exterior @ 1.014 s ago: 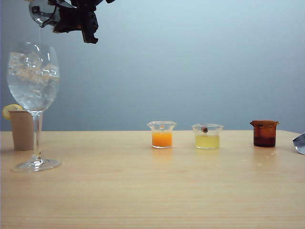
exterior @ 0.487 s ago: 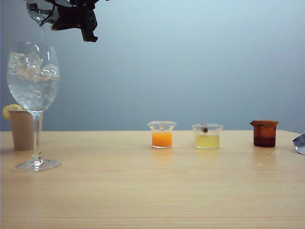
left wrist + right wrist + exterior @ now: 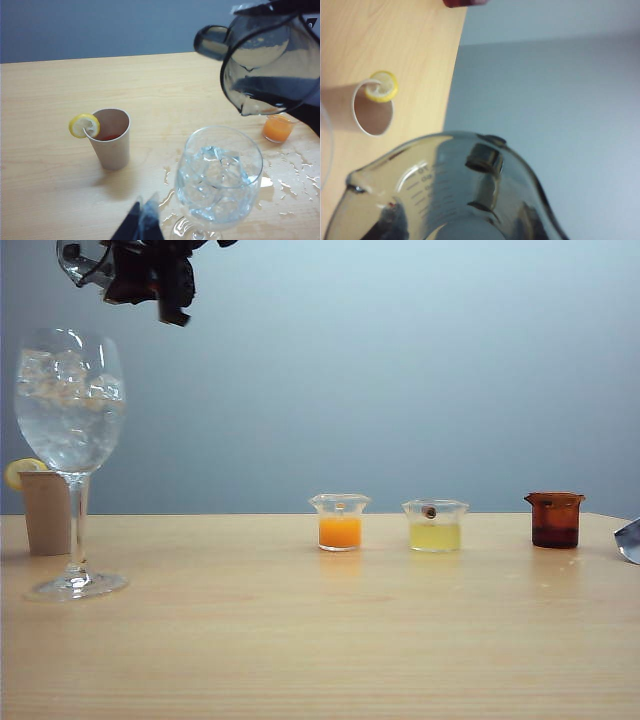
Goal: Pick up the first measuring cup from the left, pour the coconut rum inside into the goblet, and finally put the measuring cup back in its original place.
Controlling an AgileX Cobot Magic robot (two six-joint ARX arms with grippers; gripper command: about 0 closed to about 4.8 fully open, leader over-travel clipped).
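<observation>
The smoky measuring cup (image 3: 82, 260) hangs tilted at the top left of the exterior view, with my right gripper (image 3: 150, 275) shut on it. Its spout (image 3: 246, 107) points down above the goblet (image 3: 70, 400), and no stream falls from it. In the right wrist view the cup (image 3: 450, 190) fills the near field. Clear liquid and ice fill the bowl of the goblet (image 3: 220, 175). My left gripper (image 3: 142, 222) hovers high above the table, fingertips together and nothing between them.
A paper cup with a lemon slice (image 3: 45, 510) stands behind the goblet. Cups of orange (image 3: 340, 522), pale yellow (image 3: 434, 525) and amber-brown (image 3: 555, 519) stand in a row to the right. Spilled drops (image 3: 290, 170) wet the table near the goblet.
The thin stream from the cup into the goblet has stopped. My right wrist has rolled the cup back toward level and it sits slightly higher.
</observation>
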